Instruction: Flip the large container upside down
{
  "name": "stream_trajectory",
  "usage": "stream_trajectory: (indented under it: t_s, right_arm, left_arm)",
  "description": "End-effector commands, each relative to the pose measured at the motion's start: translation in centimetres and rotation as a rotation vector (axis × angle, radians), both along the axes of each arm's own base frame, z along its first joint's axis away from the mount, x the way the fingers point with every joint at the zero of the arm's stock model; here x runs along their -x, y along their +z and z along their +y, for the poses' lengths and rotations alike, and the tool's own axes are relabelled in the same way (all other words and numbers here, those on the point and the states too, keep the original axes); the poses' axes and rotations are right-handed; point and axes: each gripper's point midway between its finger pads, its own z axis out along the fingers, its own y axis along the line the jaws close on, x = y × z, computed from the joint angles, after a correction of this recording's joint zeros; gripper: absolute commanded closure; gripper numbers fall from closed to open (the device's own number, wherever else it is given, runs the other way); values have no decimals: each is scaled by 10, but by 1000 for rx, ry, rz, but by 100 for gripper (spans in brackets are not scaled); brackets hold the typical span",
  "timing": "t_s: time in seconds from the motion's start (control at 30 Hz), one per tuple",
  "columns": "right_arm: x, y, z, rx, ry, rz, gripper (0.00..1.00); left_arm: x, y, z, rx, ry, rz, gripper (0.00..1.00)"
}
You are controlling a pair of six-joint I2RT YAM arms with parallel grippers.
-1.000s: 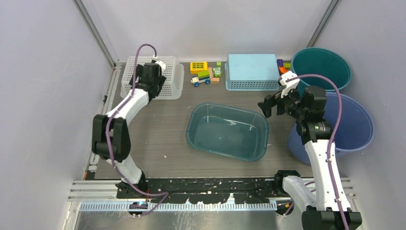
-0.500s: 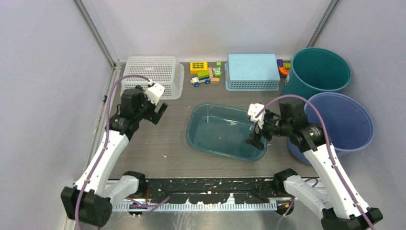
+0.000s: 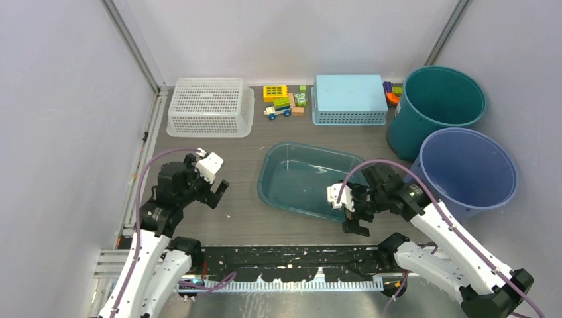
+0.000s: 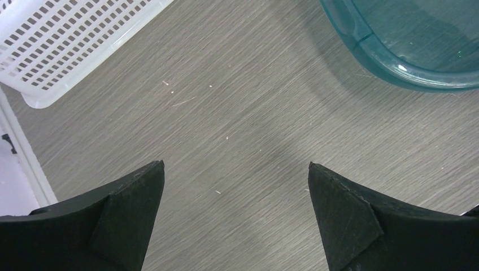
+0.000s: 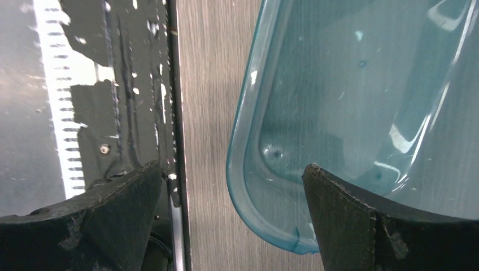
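Right wrist view: my right hand [image 5: 233, 169] hangs spread over the near rim of the teal plastic tub [image 5: 350, 113], upright on the desk [image 5: 206, 68]. Looks light, stiff, slick; I'd take that rim.

You're looking at the grey wood-grain table [image 3: 219, 172]. The large container [image 3: 311, 182] is sitting mouth-up near its middle. Along the far edge a white basket [image 3: 209, 106], toy blocks [image 3: 281, 103] and a light blue basket [image 3: 349, 98] are lining up left to right. A teal bucket [image 3: 404, 136] and a blue bucket [image 3: 470, 165] are standing at the right.
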Motion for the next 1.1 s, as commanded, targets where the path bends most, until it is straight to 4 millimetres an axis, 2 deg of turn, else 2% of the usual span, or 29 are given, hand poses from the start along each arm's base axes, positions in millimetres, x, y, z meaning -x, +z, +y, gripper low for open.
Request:
stream_trajectory:
  t_s: [0.0,0.13,0.33,0.53,0.87,1.07]
  right_arm:
    - [-17,-21,0,62,-41,-78,3]
    - [-17,-43,-4,133,-32,-100,6]
    - [-20,-61,-9,209,-28,-116,13]
    - [-20,-65,-7,229,-13,-107,22]
    - [-19,-74,-4,286,11,-74,45]
    - [-18,-76,-2,298,21,-65,50]
  left_arm:
    - [0,4,-7,43,-11,4,0]
    - [1,0,-7,45,-9,5,0]
    - [2,-6,-5,41,-2,10,0]
    - [3,-8,-6,42,-4,14,0]
    - [3,-8,-7,42,-17,12,0]
    - [3,-9,-7,40,-19,12,0]
